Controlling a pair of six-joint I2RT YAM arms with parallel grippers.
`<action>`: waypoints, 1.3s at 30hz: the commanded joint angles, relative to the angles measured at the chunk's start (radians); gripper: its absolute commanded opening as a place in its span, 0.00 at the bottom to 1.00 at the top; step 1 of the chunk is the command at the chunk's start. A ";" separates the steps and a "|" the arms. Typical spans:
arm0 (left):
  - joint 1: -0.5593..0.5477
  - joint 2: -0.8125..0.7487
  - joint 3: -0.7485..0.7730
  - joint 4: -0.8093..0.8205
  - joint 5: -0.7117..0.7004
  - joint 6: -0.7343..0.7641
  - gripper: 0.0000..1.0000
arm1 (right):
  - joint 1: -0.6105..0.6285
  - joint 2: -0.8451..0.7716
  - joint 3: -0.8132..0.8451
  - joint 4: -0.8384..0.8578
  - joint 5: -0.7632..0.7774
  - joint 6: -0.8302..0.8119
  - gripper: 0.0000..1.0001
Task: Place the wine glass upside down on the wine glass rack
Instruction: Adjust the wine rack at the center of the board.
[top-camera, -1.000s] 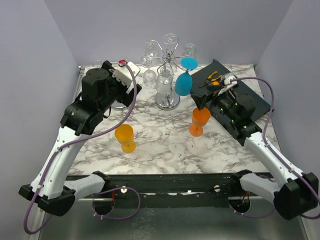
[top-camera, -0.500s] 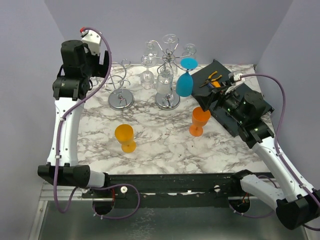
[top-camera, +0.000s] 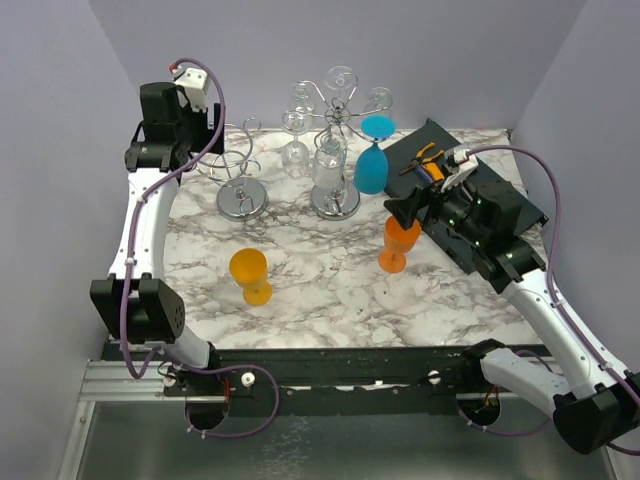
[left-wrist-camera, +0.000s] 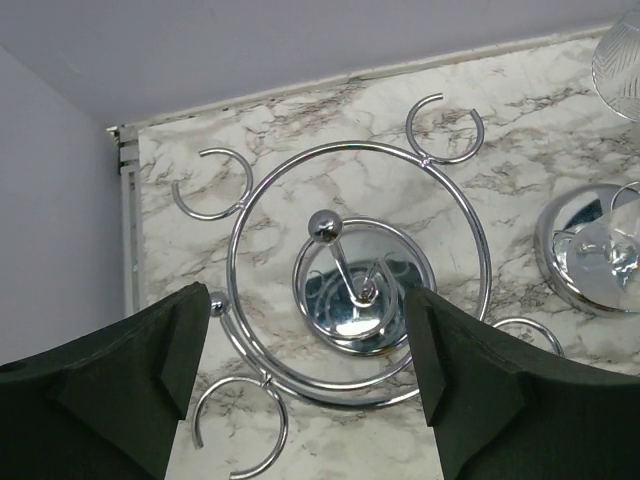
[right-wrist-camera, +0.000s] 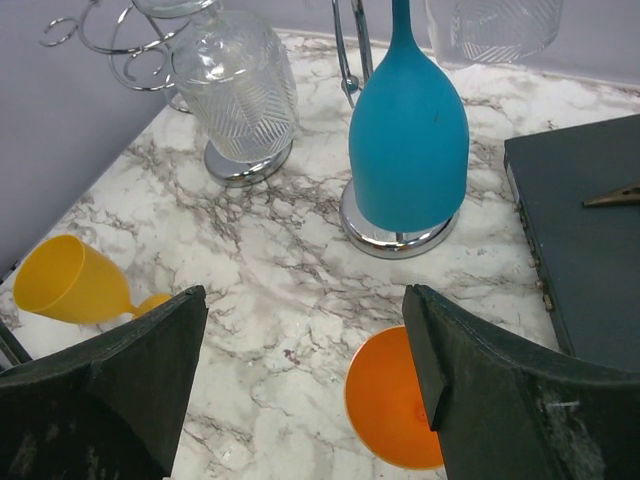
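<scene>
Your right hand (right-wrist-camera: 305, 335) hangs with its fingers spread wide over the upright orange plastic wine glass (right-wrist-camera: 392, 410). That glass stands on the white marble table (right-wrist-camera: 300, 250), near the blue wine glass (right-wrist-camera: 408, 140) that hangs upside down. Your left hand (left-wrist-camera: 308, 330), likewise spread, hovers above the round chrome wire rack (left-wrist-camera: 350, 320).

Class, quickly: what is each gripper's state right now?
Left gripper: open, holding nothing.
Right gripper: open, holding nothing, above the orange glass.
</scene>
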 joint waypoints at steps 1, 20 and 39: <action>0.002 0.049 0.001 0.104 0.111 -0.058 0.83 | 0.004 -0.020 0.025 -0.056 0.005 -0.012 0.85; 0.003 0.128 -0.030 0.241 0.164 -0.095 0.19 | 0.004 -0.051 -0.015 -0.099 0.031 -0.031 0.68; -0.067 -0.153 -0.180 0.238 0.102 -0.109 0.00 | 0.004 -0.032 -0.034 -0.081 0.007 -0.035 0.59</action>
